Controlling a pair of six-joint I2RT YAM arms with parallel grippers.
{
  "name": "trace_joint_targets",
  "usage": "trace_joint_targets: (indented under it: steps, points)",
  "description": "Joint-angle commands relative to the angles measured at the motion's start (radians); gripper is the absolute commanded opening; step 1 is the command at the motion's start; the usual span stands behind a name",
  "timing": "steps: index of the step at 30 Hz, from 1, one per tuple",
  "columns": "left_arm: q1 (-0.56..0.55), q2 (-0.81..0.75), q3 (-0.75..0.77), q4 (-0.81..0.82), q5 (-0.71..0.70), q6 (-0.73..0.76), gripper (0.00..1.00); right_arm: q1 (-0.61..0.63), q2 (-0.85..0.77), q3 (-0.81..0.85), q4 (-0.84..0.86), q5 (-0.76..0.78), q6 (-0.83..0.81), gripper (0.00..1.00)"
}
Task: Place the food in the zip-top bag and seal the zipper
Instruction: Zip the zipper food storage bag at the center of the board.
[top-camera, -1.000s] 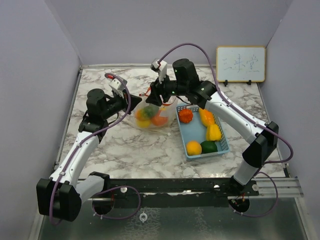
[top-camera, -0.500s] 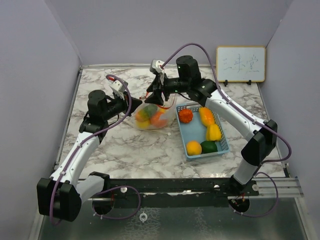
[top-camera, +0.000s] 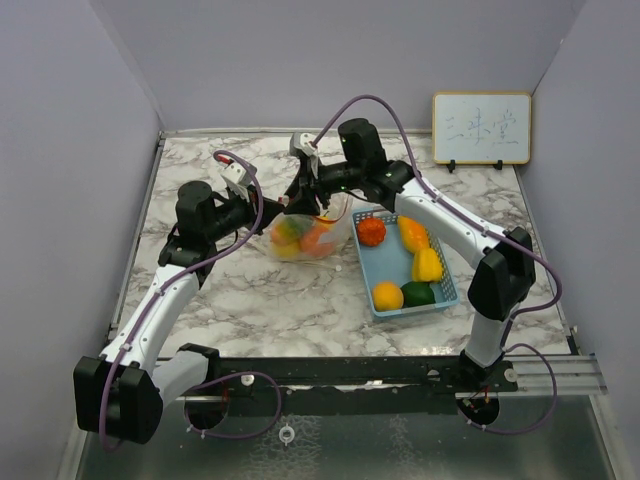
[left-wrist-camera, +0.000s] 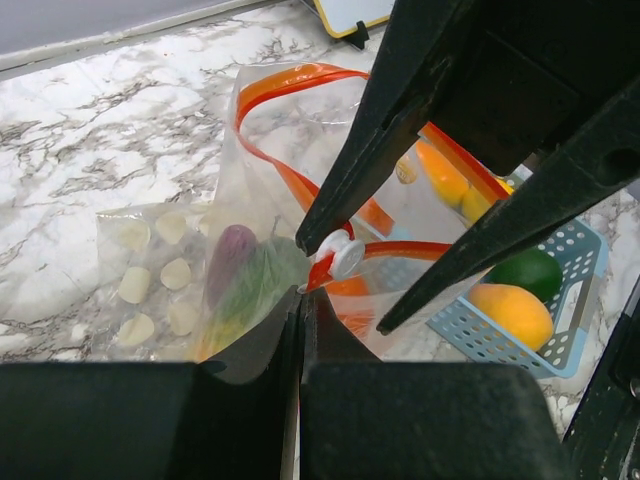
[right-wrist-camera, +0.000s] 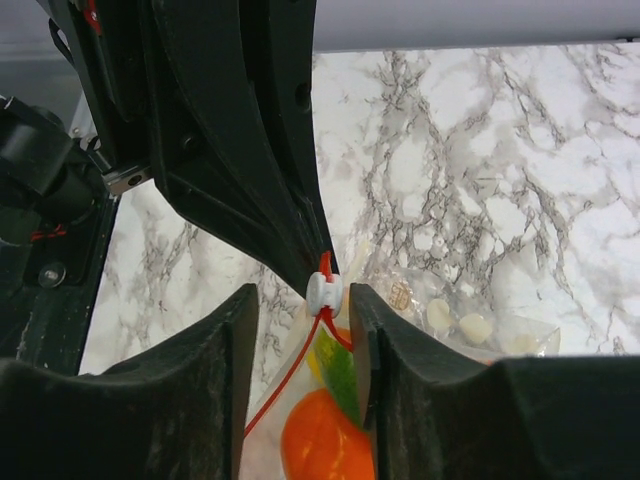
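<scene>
The clear zip-top bag (top-camera: 300, 232) with a red zipper lies mid-table and holds several pieces of food, orange, green and yellow. My left gripper (top-camera: 272, 208) is shut on the bag's top edge (left-wrist-camera: 300, 300), just below the white slider (left-wrist-camera: 340, 255). My right gripper (top-camera: 306, 196) is open, and its jaws straddle the slider (right-wrist-camera: 324, 290) without closing on it. An orange (right-wrist-camera: 325, 440) and a green piece (right-wrist-camera: 340, 375) show through the plastic. More food stays in the blue basket (top-camera: 445, 290): a red tomato (top-camera: 371, 231), an orange pepper (top-camera: 411, 233), a yellow pepper (top-camera: 427, 265), an orange (top-camera: 388, 295) and a dark green piece (top-camera: 418, 293).
A small whiteboard (top-camera: 481, 128) stands at the back right. The basket sits right beside the bag, and it also shows in the left wrist view (left-wrist-camera: 480, 340). Purple walls enclose the marble table (top-camera: 260, 300) on three sides.
My right gripper has moved left along the bag's top towards the left gripper and now sits around the slider. The left gripper has kept its hold.
</scene>
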Motion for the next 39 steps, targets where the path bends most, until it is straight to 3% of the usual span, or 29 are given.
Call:
trace_joint_targets:
  steps: [1, 3, 10, 19, 34, 39]
  points:
    - [-0.001, -0.010, 0.000, 0.007, 0.031, 0.016, 0.00, -0.001, -0.007, 0.012, 0.041, -0.028, -0.002, 0.35]
    - [0.000, -0.008, 0.002, 0.009, 0.033, 0.015, 0.00, -0.001, -0.008, 0.015, 0.043, -0.024, -0.001, 0.24]
    - [0.000, -0.004, 0.019, -0.007, 0.030, 0.022, 0.00, -0.002, 0.001, 0.014, 0.041, -0.005, 0.008, 0.03]
    - [0.000, -0.030, 0.045, -0.122, -0.101, 0.107, 0.00, -0.079, -0.063, -0.071, 0.046, 0.221, 0.026, 0.02]
    - [0.003, -0.019, 0.047, -0.125, -0.136, 0.121, 0.00, -0.153, -0.126, -0.130, 0.041, 0.197, 0.017, 0.02]
    - [0.012, -0.038, 0.060, -0.172, -0.366, 0.127, 0.00, -0.156, -0.148, -0.170, 0.035, 0.364, -0.015, 0.02]
